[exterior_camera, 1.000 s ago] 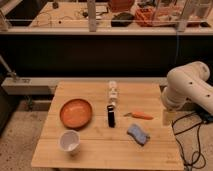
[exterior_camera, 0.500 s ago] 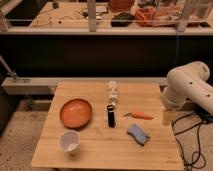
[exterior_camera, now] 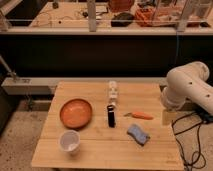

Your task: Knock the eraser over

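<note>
Nothing has moved since the earlier frames: arm and objects hold the same places. The white arm hangs off the right edge of the wooden table. I cannot make out the gripper clearly past the arm's links, so I cannot tell its state. The eraser stands upright near mid-table, just in front of the white bottle. The orange bowl is to its left, the white cup nearer the front, and the orange stick and blue-grey pad are to its right.

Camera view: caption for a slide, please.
Eraser stands upright beside orange bowl; arm at image right, gripper state unclear.
</note>
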`<action>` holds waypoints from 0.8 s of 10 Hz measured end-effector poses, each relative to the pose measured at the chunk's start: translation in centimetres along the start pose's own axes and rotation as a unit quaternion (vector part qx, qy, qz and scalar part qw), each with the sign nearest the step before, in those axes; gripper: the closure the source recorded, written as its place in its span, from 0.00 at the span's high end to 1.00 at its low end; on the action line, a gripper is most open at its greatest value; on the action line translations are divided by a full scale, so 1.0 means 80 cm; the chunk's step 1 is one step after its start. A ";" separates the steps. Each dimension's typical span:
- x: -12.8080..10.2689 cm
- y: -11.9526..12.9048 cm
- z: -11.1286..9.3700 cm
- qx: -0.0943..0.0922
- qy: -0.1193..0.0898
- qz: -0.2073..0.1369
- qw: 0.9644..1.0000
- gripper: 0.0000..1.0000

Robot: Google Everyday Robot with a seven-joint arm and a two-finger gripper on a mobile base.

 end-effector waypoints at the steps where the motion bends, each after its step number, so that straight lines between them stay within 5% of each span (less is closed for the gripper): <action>1: -0.014 -0.001 -0.002 0.000 -0.002 -0.008 1.000 0.69; 3: -0.022 0.000 -0.003 0.001 -0.005 -0.014 1.000 0.68; 8: -0.049 0.000 -0.008 0.004 -0.012 -0.034 0.999 0.23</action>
